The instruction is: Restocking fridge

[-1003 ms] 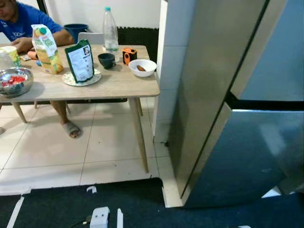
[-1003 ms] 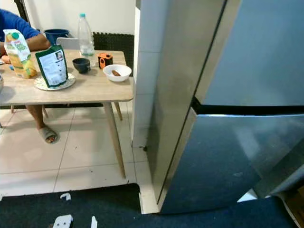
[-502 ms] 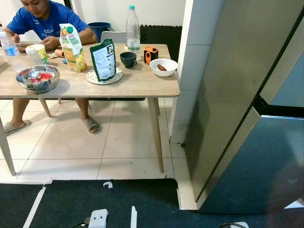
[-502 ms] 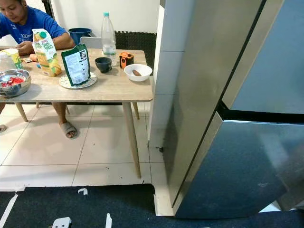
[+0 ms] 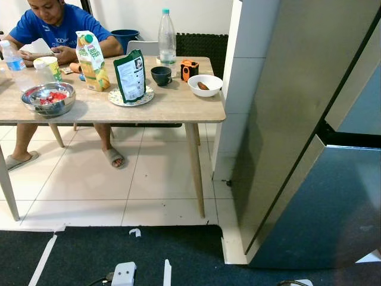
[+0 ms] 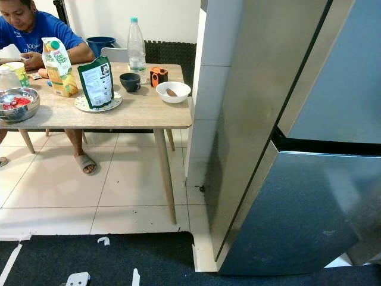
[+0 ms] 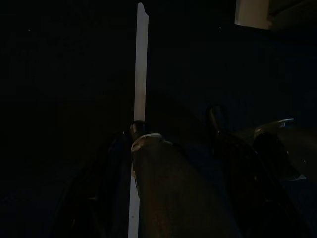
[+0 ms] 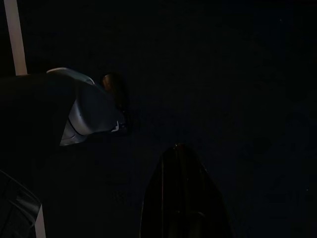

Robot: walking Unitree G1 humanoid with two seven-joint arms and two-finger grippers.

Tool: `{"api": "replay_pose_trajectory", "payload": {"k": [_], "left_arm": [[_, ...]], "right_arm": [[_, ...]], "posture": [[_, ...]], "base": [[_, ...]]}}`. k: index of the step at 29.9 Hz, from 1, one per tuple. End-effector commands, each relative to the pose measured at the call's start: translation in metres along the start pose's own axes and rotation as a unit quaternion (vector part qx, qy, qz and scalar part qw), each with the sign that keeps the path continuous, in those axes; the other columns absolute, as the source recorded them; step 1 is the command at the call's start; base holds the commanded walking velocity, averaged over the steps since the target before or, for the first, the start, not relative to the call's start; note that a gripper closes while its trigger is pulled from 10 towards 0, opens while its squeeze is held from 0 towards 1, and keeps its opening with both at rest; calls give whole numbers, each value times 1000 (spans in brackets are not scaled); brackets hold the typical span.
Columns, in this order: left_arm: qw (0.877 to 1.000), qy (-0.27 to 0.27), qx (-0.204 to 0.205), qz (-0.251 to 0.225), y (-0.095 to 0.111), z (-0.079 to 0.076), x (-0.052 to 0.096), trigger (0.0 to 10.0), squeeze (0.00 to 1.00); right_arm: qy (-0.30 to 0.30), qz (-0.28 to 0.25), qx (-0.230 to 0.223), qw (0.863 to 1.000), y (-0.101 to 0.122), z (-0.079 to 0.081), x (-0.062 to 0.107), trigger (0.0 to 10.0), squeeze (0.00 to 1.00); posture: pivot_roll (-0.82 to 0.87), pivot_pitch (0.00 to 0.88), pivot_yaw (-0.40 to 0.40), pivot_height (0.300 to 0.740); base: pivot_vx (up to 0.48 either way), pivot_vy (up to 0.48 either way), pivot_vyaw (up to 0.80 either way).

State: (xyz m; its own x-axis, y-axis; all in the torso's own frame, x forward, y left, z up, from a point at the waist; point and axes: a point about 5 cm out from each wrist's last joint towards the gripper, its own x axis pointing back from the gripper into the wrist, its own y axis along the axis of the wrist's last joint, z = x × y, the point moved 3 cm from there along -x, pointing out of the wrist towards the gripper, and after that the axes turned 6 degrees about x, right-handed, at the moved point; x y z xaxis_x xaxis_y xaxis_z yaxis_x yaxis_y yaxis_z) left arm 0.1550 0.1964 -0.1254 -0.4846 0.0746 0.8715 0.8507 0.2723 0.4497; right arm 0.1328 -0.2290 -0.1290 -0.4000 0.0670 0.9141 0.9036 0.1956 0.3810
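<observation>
Fridge (image 5: 309, 119) fills the right half of the head views, its two steel doors closed and the dark seam between them running across the right edge. Groceries wait on the wooden counter (image 5: 172, 107) in the upper left: a juice carton (image 5: 90, 52), a green pouch (image 5: 130, 75) standing on a small plate, a clear water bottle (image 5: 166, 34), a dark cup (image 5: 160, 75), a white bowl (image 5: 204, 84) and a metal bowl (image 5: 47, 99) of red food. A person in a blue shirt (image 5: 53, 30) sits behind the counter.

Judging by this, the robot is at the approach stage, with nothing picked up and the fridge unopened. Next it probably needs to step toward the counter and raise an arm to one item.

Both arms hang idle over the dark floor mat (image 5: 119, 256); the wrist views are too dark, so I cannot tell how the left gripper (image 7: 163, 198) or right gripper (image 8: 183, 198) is set.
</observation>
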Motion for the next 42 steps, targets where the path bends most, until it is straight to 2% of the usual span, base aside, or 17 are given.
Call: {"api": "replay_pose_trajectory", "payload": {"k": [1,25,42], "left_arm": [[1000,1,-5,6,-2,0,0,10000,0],[1000,-2,-10,6,-1,0,0,10000,0],[1000,3,2,4,-2,1,0,10000,0]], "right_arm": [[0,5,5,1000,-2,0,0,10000,0],[21,-8,3,1000,5,7,-1,10000,0],[18,-9,2,1000,5,4,-1,10000,0]], "posture": [[-7,0,-33,740],[-2,6,-21,740],[-18,4,-26,740]], "base": [[0,0,0],[0,0,0],[0,0,0]]}}
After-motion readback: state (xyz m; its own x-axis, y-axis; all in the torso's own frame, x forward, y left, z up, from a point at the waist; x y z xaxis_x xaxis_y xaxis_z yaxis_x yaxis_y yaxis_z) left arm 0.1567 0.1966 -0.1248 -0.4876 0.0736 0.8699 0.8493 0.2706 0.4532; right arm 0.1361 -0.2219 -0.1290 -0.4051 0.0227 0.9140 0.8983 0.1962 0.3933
